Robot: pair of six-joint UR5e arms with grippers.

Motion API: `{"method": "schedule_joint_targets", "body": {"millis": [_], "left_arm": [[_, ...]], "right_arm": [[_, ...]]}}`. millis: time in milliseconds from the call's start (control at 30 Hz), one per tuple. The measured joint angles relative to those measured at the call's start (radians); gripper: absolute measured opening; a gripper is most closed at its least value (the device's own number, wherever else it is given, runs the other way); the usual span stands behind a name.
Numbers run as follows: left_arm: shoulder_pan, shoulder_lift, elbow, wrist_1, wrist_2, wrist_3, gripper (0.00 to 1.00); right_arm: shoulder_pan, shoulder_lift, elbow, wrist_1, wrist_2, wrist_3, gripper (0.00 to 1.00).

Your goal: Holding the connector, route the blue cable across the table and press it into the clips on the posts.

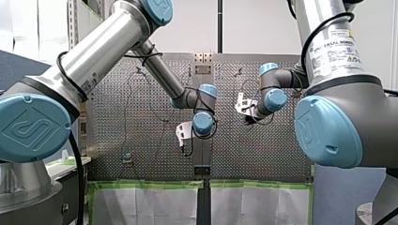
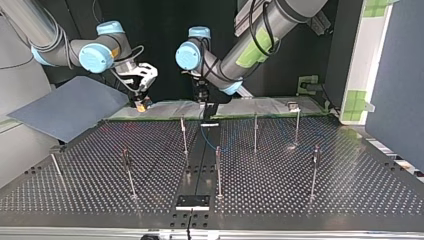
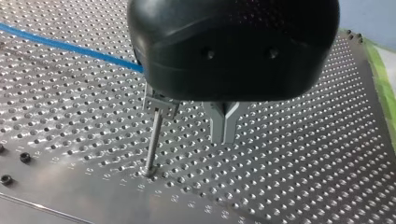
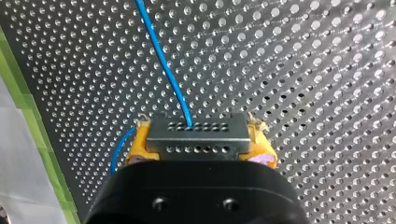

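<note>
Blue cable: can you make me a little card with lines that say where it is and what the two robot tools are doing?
right tool: shut on the connector, with yellow pads at both of its ends
cable: blue, leaves the connector and runs ahead over the table
left tool: metal fingers shut, nothing seen between them, above the table
post: stands beside the left tool, its clip partly hidden
cable near left tool: passes behind it, not touching the fingers

Grey metal connector [image 4: 198, 135], clamped in my right claw [image 4: 199, 142], trails a thin blue cable [image 4: 163, 60] ahead.
</note>
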Motion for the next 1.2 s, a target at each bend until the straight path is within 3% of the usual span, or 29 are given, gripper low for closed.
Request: {"method": "schedule_joint_targets", "body": {"millis": [700,1200], "left_arm": [[0.019,-0.051,0.16,-0.08,0.027,0.003,0.0],[0.048,-0.092,0.242,-0.102,0.035,0.003,0.0]], "right_arm": [[-0.046,0.018,-0.039,0.0,-0.023,-0.001,0.0],[-0.072,0.05,-0.06,-0.002,-0.027,-0.016,0.0]]}}
